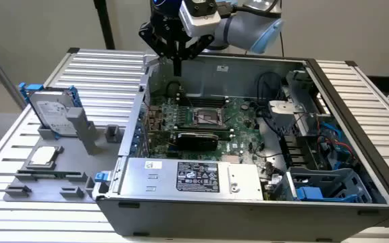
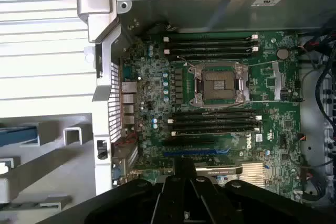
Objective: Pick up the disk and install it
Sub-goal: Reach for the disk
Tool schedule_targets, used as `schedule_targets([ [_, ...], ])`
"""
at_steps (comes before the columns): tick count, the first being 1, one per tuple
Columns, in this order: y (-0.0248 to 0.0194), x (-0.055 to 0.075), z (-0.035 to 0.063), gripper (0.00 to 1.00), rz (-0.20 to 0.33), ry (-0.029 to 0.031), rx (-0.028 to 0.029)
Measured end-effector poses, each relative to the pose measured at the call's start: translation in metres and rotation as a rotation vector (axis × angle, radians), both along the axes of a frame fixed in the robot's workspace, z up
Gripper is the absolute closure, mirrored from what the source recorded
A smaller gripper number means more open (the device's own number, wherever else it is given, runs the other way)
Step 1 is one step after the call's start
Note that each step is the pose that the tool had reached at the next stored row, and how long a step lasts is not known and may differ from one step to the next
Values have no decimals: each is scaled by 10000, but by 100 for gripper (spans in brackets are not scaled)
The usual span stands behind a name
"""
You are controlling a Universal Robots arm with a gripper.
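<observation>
Located the disk (image 1: pixel 54 114) on the exterior view's left, outside the computer case (image 1: pixel 248 220), standing on edge and leaning slightly in a slot of the grey holder (image 1: pixel 73 167). Noted blue carrier rails along its edges and a white printed label on the face towards the camera. Found a small square silver chip (image 1: pixel 44 156) lying flat on the same holder, near the foot of the disk. Saw the holder resting on the ribbed metal surface (image 1: pixel 100 66), just beside the side wall of the case. Observed the case lying open, with the green motherboard (image 1: pixel 208 136) exposed, the processor socket (image 1: pixel 208 117) near its middle, and a silver power supply (image 1: pixel 194 177) with a black label along the near edge. Noted a blue plastic drive bay (image 1: pixel 329 187) in the near corner on the exterior view's right. Found the gripper (image 1: pixel 178 68) above the far edge of the case, well apart from the disk, pointing down over the motherboard. Confirmed the fingers (image 2: pixel 176 192) pressed together, with nothing held between them.
</observation>
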State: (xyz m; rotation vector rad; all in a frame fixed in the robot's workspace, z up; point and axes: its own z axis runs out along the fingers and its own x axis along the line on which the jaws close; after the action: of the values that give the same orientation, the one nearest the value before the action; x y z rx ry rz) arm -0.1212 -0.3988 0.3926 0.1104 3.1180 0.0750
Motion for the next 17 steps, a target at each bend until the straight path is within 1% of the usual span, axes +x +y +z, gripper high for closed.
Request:
schedule_targets([
  [11,0,-5,0,100,-1,-1,0],
  [13,0,-67,1,100,0,0,-2],
  [17,-6,-252,0,100,0,-1,0],
])
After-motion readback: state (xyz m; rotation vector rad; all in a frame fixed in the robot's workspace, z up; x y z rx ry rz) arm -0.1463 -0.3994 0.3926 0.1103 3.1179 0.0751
